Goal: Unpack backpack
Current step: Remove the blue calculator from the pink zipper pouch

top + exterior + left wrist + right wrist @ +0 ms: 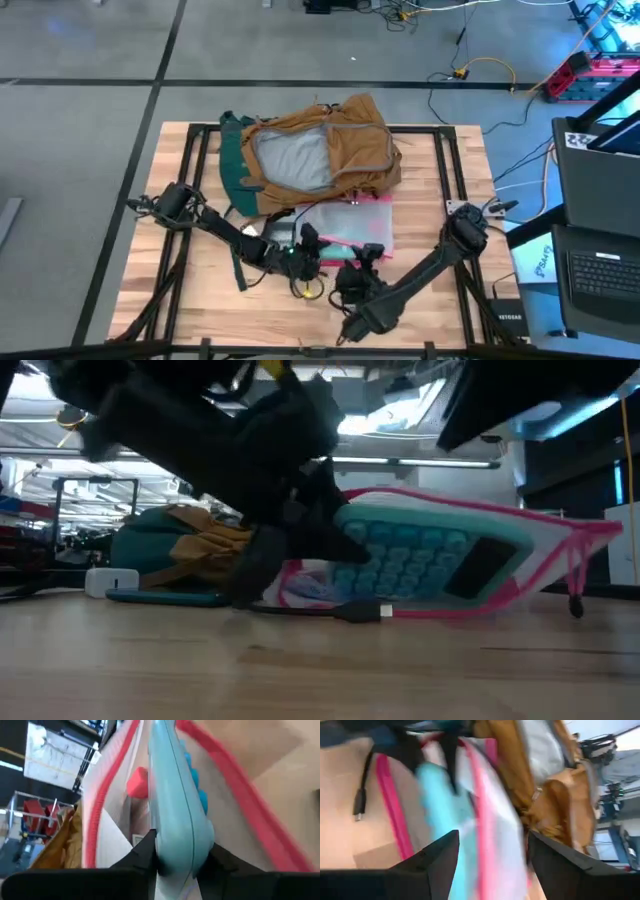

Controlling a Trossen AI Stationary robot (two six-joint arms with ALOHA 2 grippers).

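Note:
The tan backpack [320,150] lies open at the table's far middle, grey lining up. In front of it is a clear pink-edged pouch [350,225] with a light teal calculator [420,555] in it. My left gripper [175,862] is shut on the calculator at the pouch's open mouth. My right gripper [492,865] is open at the pouch's near side, and the pouch [470,810] shows ahead between its fingers. Whether they touch it I cannot tell. The pouch is tilted in the low view, one end [600,530] raised and its lower edge [330,605] on the table. My left gripper pinches the calculator's end [176,851] between its two fingers, one on the key face and one on the back. The fingers reach in between the pouch's two pink zip edges [100,805], roughly level, from the table's left. The calculator sits tilted inside the pouch.
A white charger block [110,580] and a dark cable with a USB plug [365,612] lie on the wood near the pouch. A small yellow piece is on the left gripper's own wiring. Bare table shows toward the near edge and both sides.

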